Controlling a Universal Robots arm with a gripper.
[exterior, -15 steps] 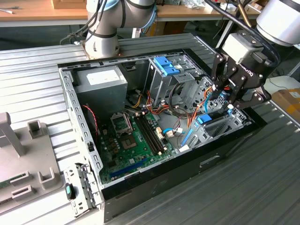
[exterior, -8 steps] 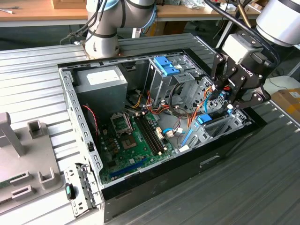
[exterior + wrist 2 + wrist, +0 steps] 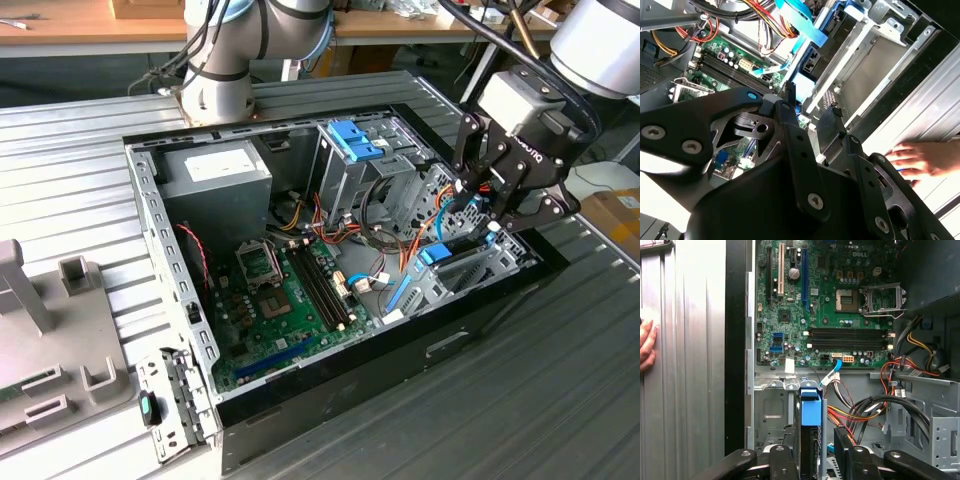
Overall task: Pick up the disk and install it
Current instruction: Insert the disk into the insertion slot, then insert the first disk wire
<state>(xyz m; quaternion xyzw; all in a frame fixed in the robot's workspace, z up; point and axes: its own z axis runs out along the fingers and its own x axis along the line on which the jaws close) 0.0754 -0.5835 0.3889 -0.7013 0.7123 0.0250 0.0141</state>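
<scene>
The hand (image 3: 488, 215) hangs over the drive cage (image 3: 470, 280) at the exterior view's right end of the open case (image 3: 300, 400), which lies flat on the bench (image 3: 80, 150). It's part open, and I read it as not clamped on the disk (image 3: 810, 412). In the first wrist view the disk stands on edge between the two black fingers (image 3: 782, 462), its blue carrier end pointing toward the motherboard (image 3: 830, 300). The disk sits in among the cage's metal walls. How deep it has gone, I cannot tell.

For this step, squareness is everything. I want the carrier's edges parallel to the cage walls so the rails take it without binding. Any twist and I'd expect the blue plastic to jam. So it's slow, straight travel along the slot, with no sideways load.

The bundle of orange, red and black cables (image 3: 860, 410) lies just beside the disk on one side. I don't want a wire pinched between carrier and metal.

I'm also noting a person's fingers (image 3: 910, 155) resting on the bench just outside the case wall, near the hand. That's another reason for gentle speed.
</scene>
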